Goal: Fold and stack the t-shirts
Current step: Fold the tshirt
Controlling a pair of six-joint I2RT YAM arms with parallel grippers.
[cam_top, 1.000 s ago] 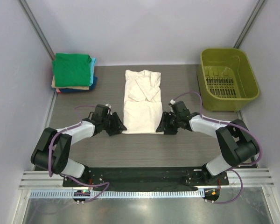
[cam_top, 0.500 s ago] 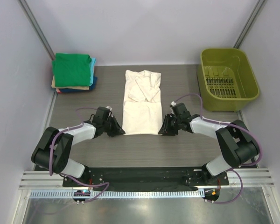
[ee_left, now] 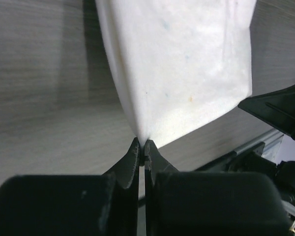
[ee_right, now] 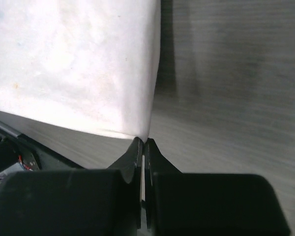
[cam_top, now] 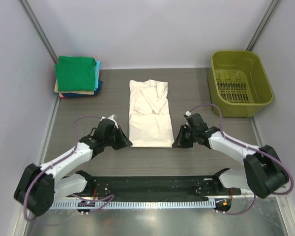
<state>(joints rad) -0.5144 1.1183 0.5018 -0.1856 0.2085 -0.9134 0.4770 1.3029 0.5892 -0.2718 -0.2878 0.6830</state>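
A cream t-shirt [cam_top: 149, 112] lies lengthwise in the middle of the table, its sleeves folded in over the chest. My left gripper [cam_top: 128, 143] is shut on the shirt's near left corner, and the cloth [ee_left: 177, 69] rises from between its fingertips [ee_left: 142, 145]. My right gripper [cam_top: 175, 144] is shut on the near right corner, where the cloth [ee_right: 78, 64] is pinched at the tips [ee_right: 143, 142]. Both corners are lifted slightly off the table. A stack of folded t-shirts [cam_top: 77, 76], green on top over light blue, tan, red and dark blue, sits at the back left.
An olive-green plastic basket [cam_top: 240, 81] stands at the back right. White walls close in the table on both sides and at the back. The black base rail [cam_top: 152, 185] runs along the near edge.
Both grippers closed on the shirt's near corners and drew them toward the near edge, stretching the hem; the arms have risen and drawn back.
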